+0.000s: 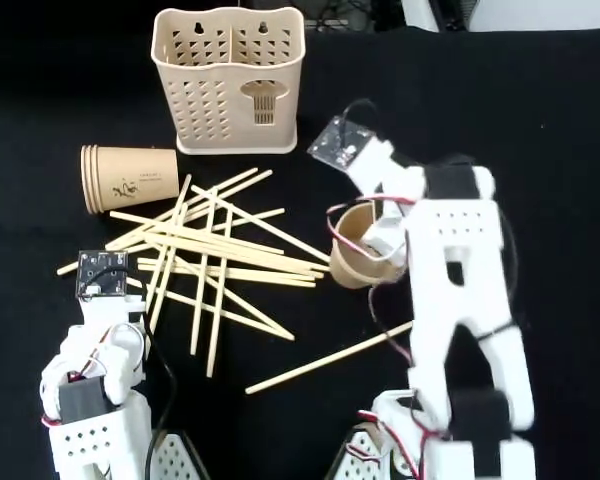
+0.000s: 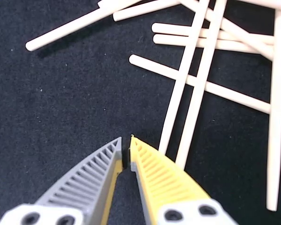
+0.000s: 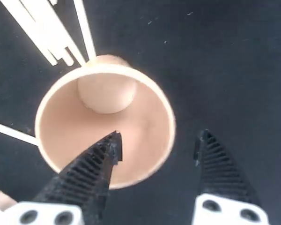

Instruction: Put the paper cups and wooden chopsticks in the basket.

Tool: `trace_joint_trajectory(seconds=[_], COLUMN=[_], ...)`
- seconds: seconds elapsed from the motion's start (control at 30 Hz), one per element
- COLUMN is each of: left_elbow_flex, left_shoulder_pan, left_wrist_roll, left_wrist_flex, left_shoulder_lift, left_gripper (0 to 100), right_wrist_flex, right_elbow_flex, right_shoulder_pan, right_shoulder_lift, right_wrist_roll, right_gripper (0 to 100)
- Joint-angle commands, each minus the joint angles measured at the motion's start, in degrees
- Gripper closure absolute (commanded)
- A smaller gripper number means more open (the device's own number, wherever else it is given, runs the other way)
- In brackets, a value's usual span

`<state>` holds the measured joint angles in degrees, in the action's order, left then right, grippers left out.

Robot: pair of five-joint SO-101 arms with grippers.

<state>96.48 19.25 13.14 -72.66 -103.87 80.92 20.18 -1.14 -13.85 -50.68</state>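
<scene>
high view: the basket [image 1: 228, 80] stands at the far edge of the black table [image 1: 540, 120]. a stack of cups [image 1: 128, 178] lies on its side near it. chopsticks [image 1: 220, 255] are scattered just beside the stack, with a single cup [image 1: 358, 258] to their right.

left wrist view: the left gripper [image 2: 125, 149] hovers just beside the chopsticks, jaws nearly together, holding nothing.

right wrist view: the right gripper [image 3: 159, 138] straddles the single cup's rim, jaws wide, one finger inside.

Left arm [image 1: 90, 445] at 7 o'clock, right arm [image 1: 460, 270] at 5: white printed shells, black servos [image 1: 80, 400], red wiring [image 1: 390, 200]. Left end effector [image 2: 125, 140]: grey finger [image 2: 89, 178], yellow finger [image 2: 164, 180], both ribbed. Right end effector [image 3: 159, 140]: black serrated fingers [image 3: 84, 173], white bases [image 3: 225, 211] with screw holes.
</scene>
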Motion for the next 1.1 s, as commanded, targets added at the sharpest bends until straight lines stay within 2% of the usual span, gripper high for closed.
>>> trace_joint_trajectory(seconds=[0.0,0.07,0.17,0.23,0.47,0.9,1.07], left_elbow_flex=[0.84,0.84,0.84,0.84,0.84,0.84,0.84], left_shoulder_pan=[0.31,0.31,0.31,0.31,0.31,0.31,0.31], left_wrist_roll=[0.53,0.53,0.53,0.53,0.53,0.53,0.53], left_wrist_flex=[0.79,0.79,0.79,0.79,0.79,0.79,0.79], left_shoulder_lift=[-0.26,-0.26,-0.26,-0.26,-0.26,-0.26,-0.26], left_gripper=[95,95,95,95,95,95,95], right_wrist_flex=[-0.88,-0.53,-0.44,-0.26,3.6,1.05,0.79], right_elbow_flex=[-3.74,-5.32,-7.96,-9.98,-16.48,-13.32,-13.93], right_shoulder_pan=[0.97,1.32,2.29,3.25,7.21,6.07,6.15], right_shoulder_lift=[3.91,5.49,5.76,5.76,6.29,9.19,10.24], right_wrist_roll=[0.53,0.53,0.79,0.88,0.53,0.53,0.53], right_gripper=[73.2,78.3,98.8,96.5,98.7,98.2,85.3])
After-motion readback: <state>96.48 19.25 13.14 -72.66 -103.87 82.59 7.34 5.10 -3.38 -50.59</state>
